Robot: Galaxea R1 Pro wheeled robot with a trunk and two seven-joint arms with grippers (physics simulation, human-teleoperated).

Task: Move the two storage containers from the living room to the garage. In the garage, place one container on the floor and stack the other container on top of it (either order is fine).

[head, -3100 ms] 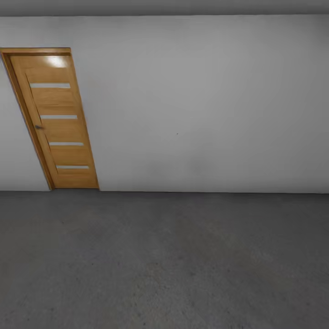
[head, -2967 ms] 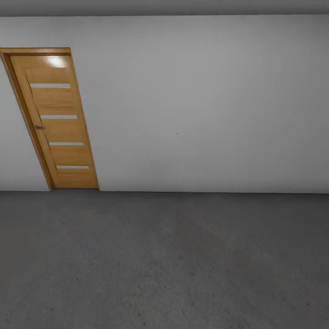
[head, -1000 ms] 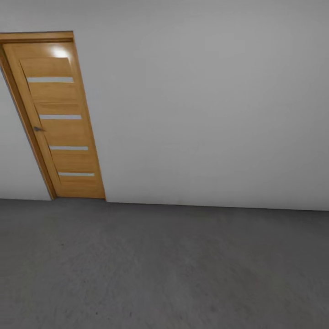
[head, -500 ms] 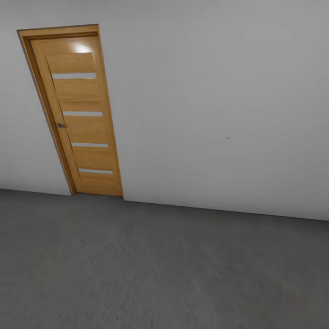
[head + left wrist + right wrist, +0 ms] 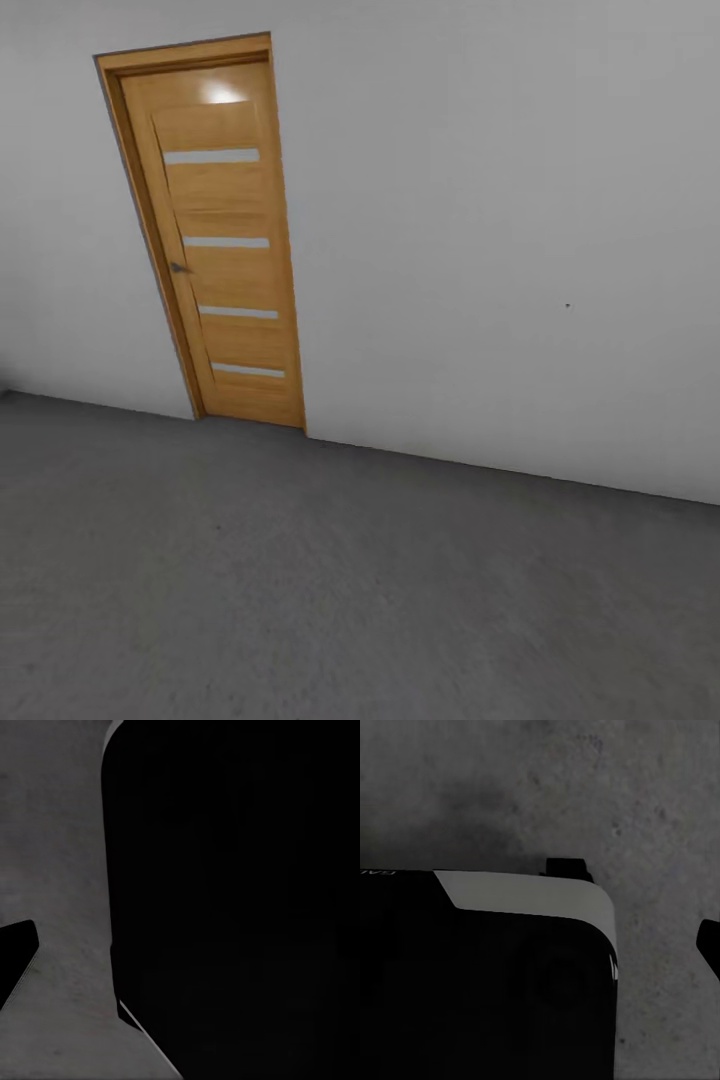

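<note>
The two storage containers are out of view. I am in the garage, facing a plain white wall (image 5: 480, 220) over the rough dark-grey concrete floor (image 5: 340, 590). In the left wrist view one dark fingertip (image 5: 15, 964) of my left gripper sits at the picture's edge above the floor (image 5: 60, 832). A dark fingertip (image 5: 709, 945) of my right gripper likewise shows at the edge of the right wrist view, over the floor (image 5: 585, 787). Nothing is held between either pair of fingers.
A shut wooden door (image 5: 225, 250) with narrow pale slits stands in the wall at the left. Beside each gripper in the wrist views is the robot's own black body (image 5: 240, 907) (image 5: 487, 990), the latter white-trimmed. Bare concrete stretches ahead to the wall.
The camera has turned left and come a little closer: the door has slid rightward in the picture and the wall's base now runs slanted. Nothing in the room itself has moved.
</note>
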